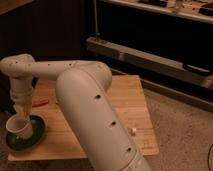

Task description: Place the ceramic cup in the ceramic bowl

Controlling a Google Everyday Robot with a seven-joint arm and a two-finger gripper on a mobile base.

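Note:
A white ceramic cup [18, 128] stands slightly tilted inside a dark green ceramic bowl [36, 136] at the front left corner of the wooden table. My gripper [21, 111] hangs straight down from the white arm [82, 95], right over the cup and at its rim. The arm's wrist sits well above where the gripper meets the cup.
The wooden table [130, 100] carries a thin orange object [41, 102] behind the bowl and a small white piece [133, 131] near its right front edge. Grey carpet [180, 135] lies to the right. A dark shelf with metal rails [150, 57] stands behind.

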